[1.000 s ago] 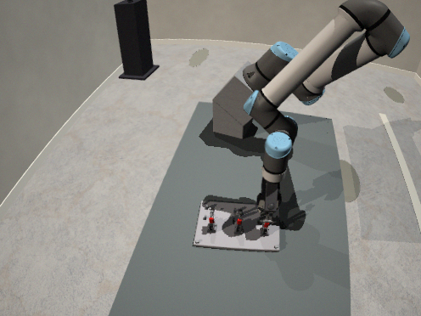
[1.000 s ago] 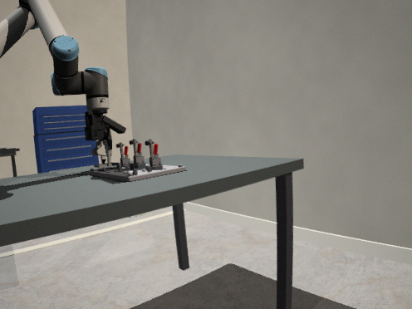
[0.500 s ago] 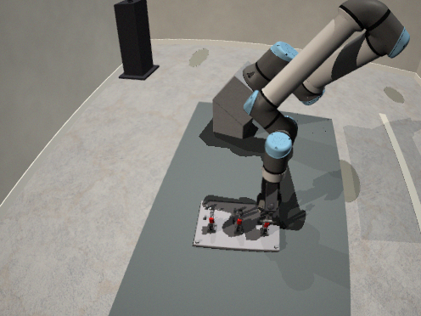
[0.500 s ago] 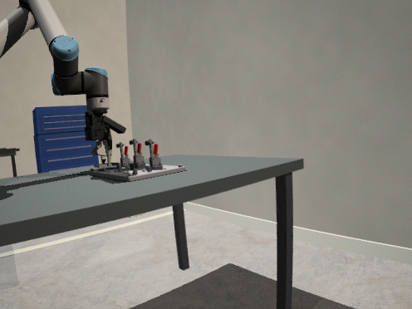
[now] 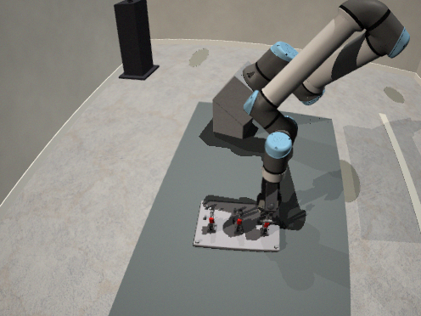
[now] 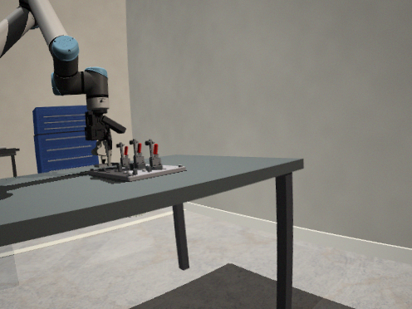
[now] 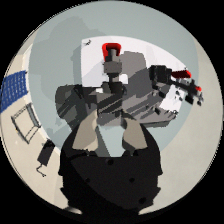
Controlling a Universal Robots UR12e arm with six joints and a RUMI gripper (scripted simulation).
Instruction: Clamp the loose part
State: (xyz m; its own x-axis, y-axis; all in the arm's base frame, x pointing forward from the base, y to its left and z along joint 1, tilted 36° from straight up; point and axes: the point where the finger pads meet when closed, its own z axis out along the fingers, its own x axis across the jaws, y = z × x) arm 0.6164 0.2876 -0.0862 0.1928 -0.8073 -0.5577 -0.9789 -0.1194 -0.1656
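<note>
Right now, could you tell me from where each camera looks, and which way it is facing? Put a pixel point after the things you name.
Top: high above the table (image 5: 170,263) (image 6: 232,170), looking down at the fixture plate (image 5: 238,243) (image 6: 137,177) (image 7: 90,55); shows most of the arm (image 5: 311,59) (image 6: 46,21).
Exterior: off to the side, near table height, looking across at the plate; shows the arm's lower end and the hand (image 5: 268,217) (image 6: 105,163) (image 7: 109,109).
Wrist: on the arm's end, looking past the hand's fingers to the plate.
Top and exterior share all three red handles.
</note>
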